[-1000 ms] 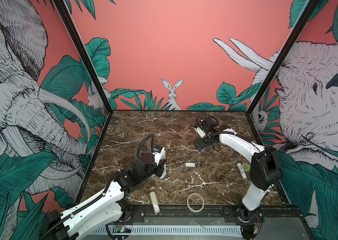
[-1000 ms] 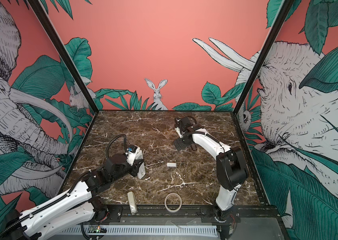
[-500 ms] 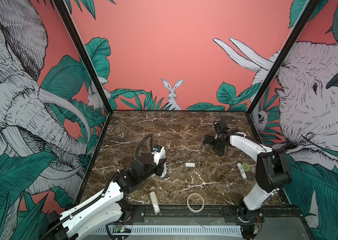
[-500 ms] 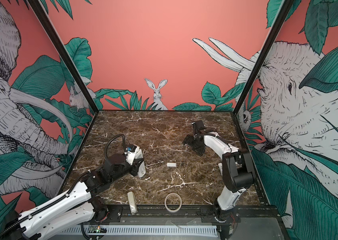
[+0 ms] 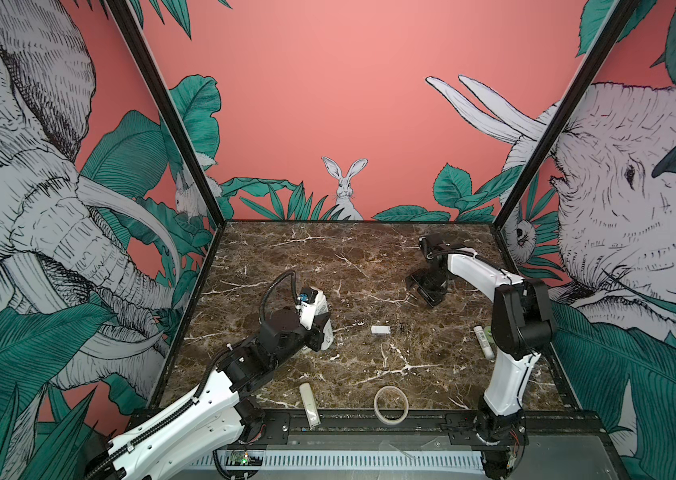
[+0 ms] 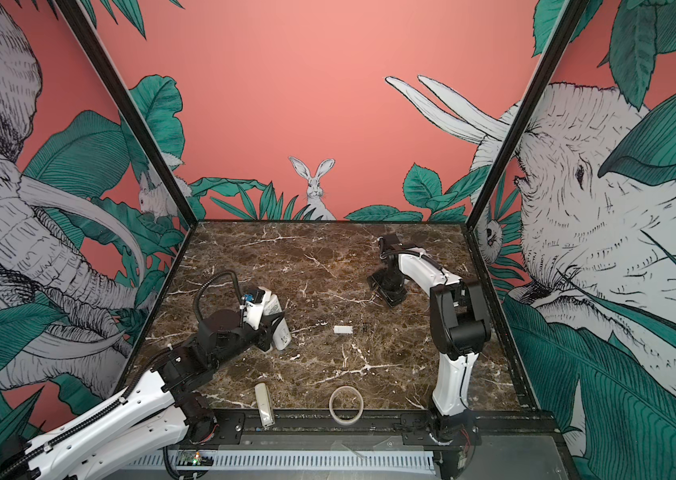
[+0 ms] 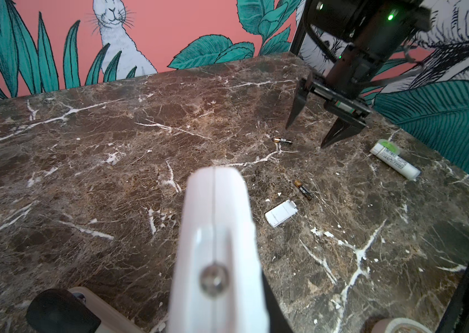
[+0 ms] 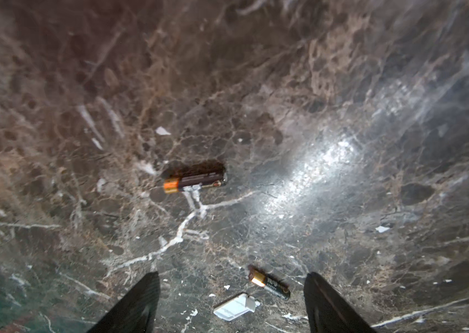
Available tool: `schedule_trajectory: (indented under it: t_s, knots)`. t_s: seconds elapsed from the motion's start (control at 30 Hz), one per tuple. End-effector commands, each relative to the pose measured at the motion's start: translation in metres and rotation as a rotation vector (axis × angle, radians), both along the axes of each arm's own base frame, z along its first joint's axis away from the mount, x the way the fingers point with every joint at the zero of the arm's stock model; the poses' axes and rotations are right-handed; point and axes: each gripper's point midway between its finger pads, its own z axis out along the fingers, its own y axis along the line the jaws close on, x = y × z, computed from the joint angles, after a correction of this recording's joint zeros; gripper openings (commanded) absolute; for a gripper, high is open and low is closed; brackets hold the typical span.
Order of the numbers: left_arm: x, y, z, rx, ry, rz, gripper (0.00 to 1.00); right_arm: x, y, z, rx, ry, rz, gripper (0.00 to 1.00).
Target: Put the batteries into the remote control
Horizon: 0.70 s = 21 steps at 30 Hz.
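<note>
The clock is read on the table (image 5: pixel 328 257) as both top views show it, with 12 at the back wall.

The remote (image 5: pixel 327 334) is at about 9 o'clock from the table's middle. It is pinched by the left gripper (image 5: pixel 318 337), whose jaws are pressed on its sides. It stands steeply and is a little tilted. Whether its lower end touches the marble cannot be told. In the left wrist view the remote (image 7: pixel 216 245) fills the middle, blurred, as a narrow white edge with a seam.

The right gripper (image 7: pixel 305 137) is at about 2 o'clock and points down at the table. Its jaws are spread and nothing is between them. The right wrist view shows its two dark fingers (image 8: pixel 141 299) apart over bare marble.

A battery (image 7: pixel 282 141) lies flat near the right gripper's tips, apart from them. A second battery (image 7: pixel 303 190) lies just beside the small white cover (image 7: pixel 280 213), not touching it. The cover (image 5: pixel 380 329) is near the table's middle, slightly toward 3 o'clock.

A white stick (image 5: pixel 484 341) with a printed label lies at about 4 o'clock, near the right edge. A tape ring (image 5: pixel 390 421) lies at 6 o'clock on the front edge. A cream remote (image 5: pixel 309 405) lies at about 7 o'clock, its near end over the black rail.
</note>
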Motion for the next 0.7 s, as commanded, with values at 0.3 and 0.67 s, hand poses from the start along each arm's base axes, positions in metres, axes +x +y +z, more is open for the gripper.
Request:
schedule_trajectory:
  t_s: [0.3,0.67]
  knots:
    - [0.001,0.008,0.009,-0.031,-0.04,0.033,0.0,0.019,-0.001,-0.03,-0.022,0.047,-0.398,0.6]
    - [0.003,0.011,0.01,-0.029,-0.05,0.046,0.0,0.026,-0.006,-0.05,-0.052,0.054,-0.469,0.57]
